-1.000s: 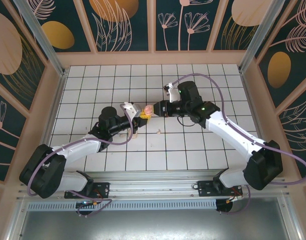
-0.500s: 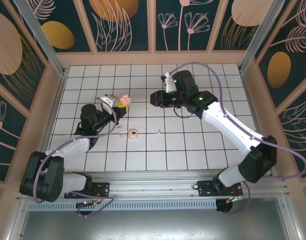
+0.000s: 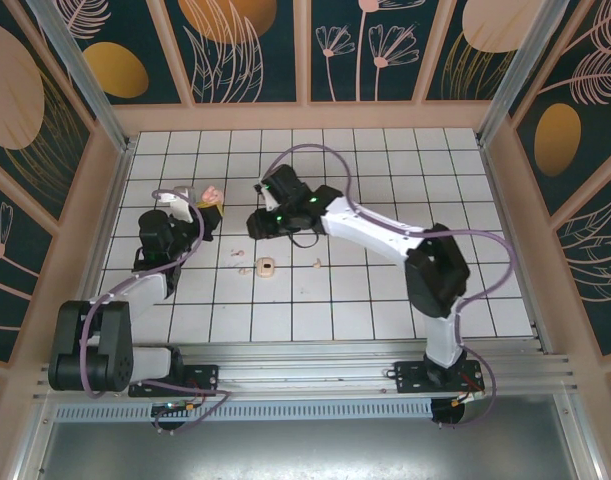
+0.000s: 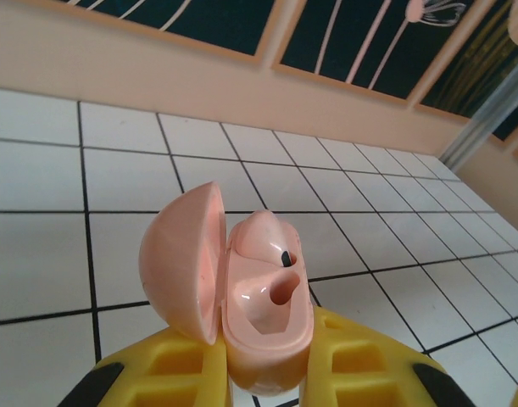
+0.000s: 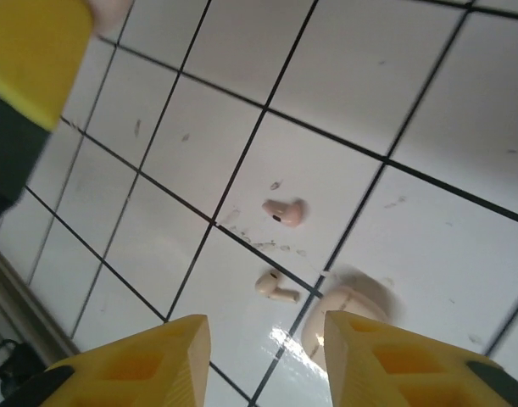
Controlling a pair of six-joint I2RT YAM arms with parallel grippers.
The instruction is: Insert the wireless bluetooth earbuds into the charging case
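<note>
White tiled floor (image 3: 385, 300) — dark floral walls (image 3: 250, 50).

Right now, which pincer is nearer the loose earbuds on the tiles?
Right. The right pincer hangs open above the earbuds; the left pincer is farther off, gripping the pink case.

Charging case (image 4: 263, 339): base was hidden between the fingers (image 4: 157, 373) of the left end effector (image 4: 260, 377), all cropped by the lower edge.
Pale round object (image 5: 353, 298): was blurred, partly behind a finger (image 5: 394, 356) of the right end effector (image 5: 267, 339); identity unclear.
</note>
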